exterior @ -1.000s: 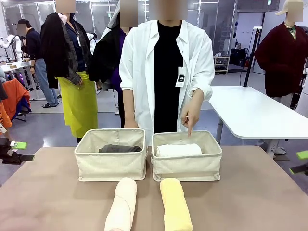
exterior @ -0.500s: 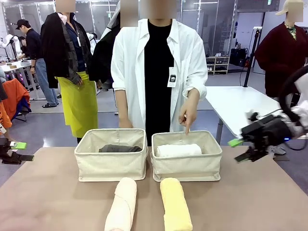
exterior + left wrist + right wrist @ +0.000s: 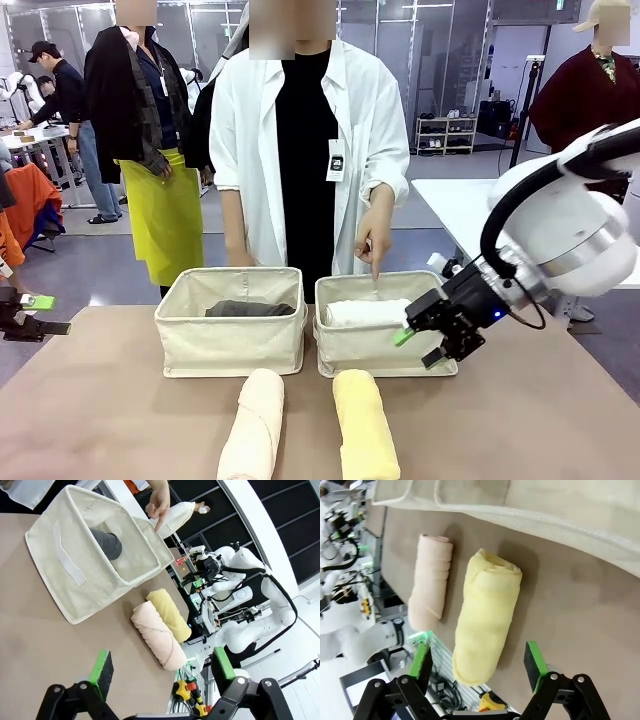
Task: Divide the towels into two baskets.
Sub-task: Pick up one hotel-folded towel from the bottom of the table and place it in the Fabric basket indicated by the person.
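My right gripper [image 3: 418, 348] hangs wide open and empty before the right canvas basket [image 3: 350, 360]. The yellow towel [image 3: 365, 425], a plump terry roll, lies on the bench [image 3: 550, 420] just below-left of it at lower centre, long axis pointing toward that basket. The pink towel [image 3: 255, 425] lies parallel alongside. My left gripper [image 3: 35, 312], also open and empty, sits at the left edge, farther off.
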Controlling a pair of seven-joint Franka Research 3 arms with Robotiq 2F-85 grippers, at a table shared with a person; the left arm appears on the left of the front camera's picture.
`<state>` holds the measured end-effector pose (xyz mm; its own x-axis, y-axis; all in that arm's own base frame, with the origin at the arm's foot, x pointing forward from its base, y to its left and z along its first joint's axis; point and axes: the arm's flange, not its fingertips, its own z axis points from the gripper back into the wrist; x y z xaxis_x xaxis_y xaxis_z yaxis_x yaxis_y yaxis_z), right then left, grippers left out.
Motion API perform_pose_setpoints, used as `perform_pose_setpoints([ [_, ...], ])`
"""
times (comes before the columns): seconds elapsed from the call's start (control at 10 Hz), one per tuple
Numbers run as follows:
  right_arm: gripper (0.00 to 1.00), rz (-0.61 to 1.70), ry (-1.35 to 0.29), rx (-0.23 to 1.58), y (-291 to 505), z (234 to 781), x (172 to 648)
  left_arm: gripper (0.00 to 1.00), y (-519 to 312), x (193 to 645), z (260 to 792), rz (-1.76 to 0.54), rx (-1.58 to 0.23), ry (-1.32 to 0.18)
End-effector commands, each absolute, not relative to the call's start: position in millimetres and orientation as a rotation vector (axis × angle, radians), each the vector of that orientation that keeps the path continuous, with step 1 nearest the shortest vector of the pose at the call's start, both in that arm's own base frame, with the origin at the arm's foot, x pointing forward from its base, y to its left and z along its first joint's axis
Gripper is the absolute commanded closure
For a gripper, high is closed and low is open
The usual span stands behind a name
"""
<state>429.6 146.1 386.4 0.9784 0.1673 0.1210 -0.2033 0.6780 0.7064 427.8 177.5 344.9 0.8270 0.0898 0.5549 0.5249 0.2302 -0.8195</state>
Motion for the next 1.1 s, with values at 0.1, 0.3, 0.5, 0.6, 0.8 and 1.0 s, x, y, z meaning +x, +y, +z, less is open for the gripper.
perform_pose_setpoints([
  [0.1,0.07,0.15,-0.056,0.673,182,364,425,0.0,175,423,347,-0.315,-1.317,-0.561],
  [0.3,0.07,0.164,-0.054,0.625,206,355,425,0.0,175,423,347,-0.315,-1.317,-0.561],
  [0.5,0.07,0.165,-0.051,0.596,223,347,423,0.0,175,423,347,-0.315,-1.317,-0.561],
  [0.6,0.07,0.166,-0.047,0.572,232,342,422,0.0,175,423,347,-0.315,-1.317,-0.561],
  [0.8,0.07,0.189,-0.032,0.551,248,334,419,0.0,175,423,347,-0.315,-1.317,-0.561],
  [1.0,0.07,0.205,-0.027,0.528,260,331,418,0.0,175,423,347,-0.315,-1.317,-0.561],
])
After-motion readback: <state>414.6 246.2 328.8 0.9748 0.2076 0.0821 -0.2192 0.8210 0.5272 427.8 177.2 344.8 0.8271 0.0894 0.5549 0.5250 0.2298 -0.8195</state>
